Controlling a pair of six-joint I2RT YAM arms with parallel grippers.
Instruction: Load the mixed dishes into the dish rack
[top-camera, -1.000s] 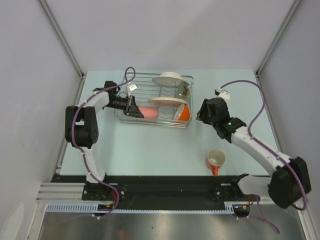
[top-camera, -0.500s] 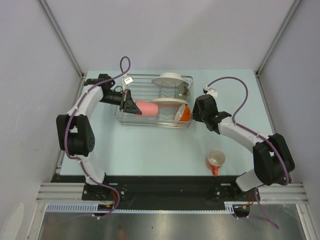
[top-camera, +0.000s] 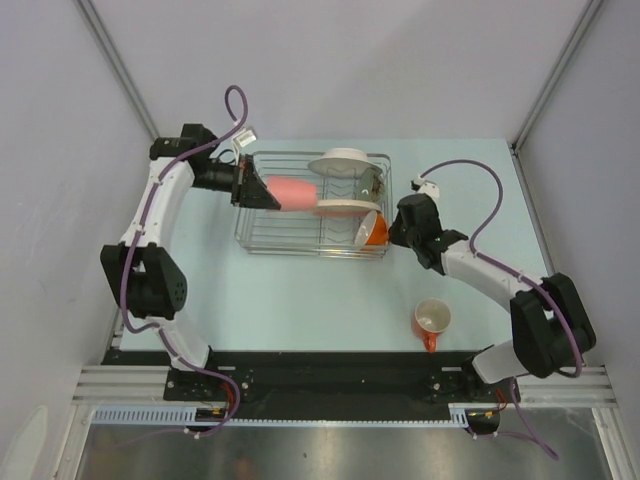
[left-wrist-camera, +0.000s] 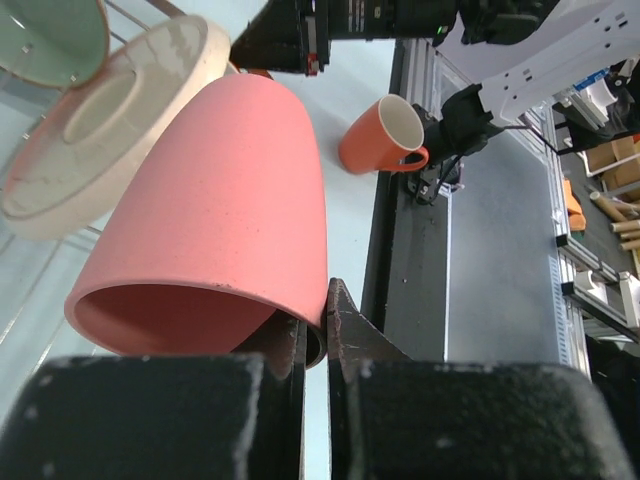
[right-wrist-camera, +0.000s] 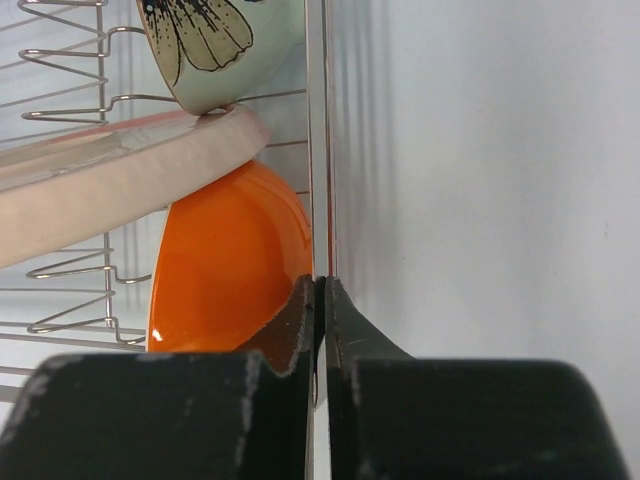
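Observation:
A pink handleless cup (top-camera: 292, 192) (left-wrist-camera: 210, 200) lies on its side in my left gripper (top-camera: 262, 192) (left-wrist-camera: 326, 310), which is shut on its rim and holds it above the back left of the dish rack (top-camera: 270, 236). The rack holds a white plate (top-camera: 340, 160), a cream plate (top-camera: 345, 207) (right-wrist-camera: 120, 185), a pale dish with a black sprig (right-wrist-camera: 215, 40) and an orange bowl (top-camera: 372, 230) (right-wrist-camera: 225, 260). My right gripper (top-camera: 396, 232) (right-wrist-camera: 322, 290) is shut on the rack's right side wire (right-wrist-camera: 309, 150), beside the orange bowl. An orange mug (top-camera: 432, 320) (left-wrist-camera: 380, 135) stands on the table.
The pale blue table (top-camera: 300, 300) is walled by grey panels on three sides. A black rail (top-camera: 330, 375) with both arm bases runs along its near edge. The mug stands close to the right arm's forearm.
My left gripper has carried the pink cup up and toward the back of the rack. My right gripper has closed on the rack's right side wire.

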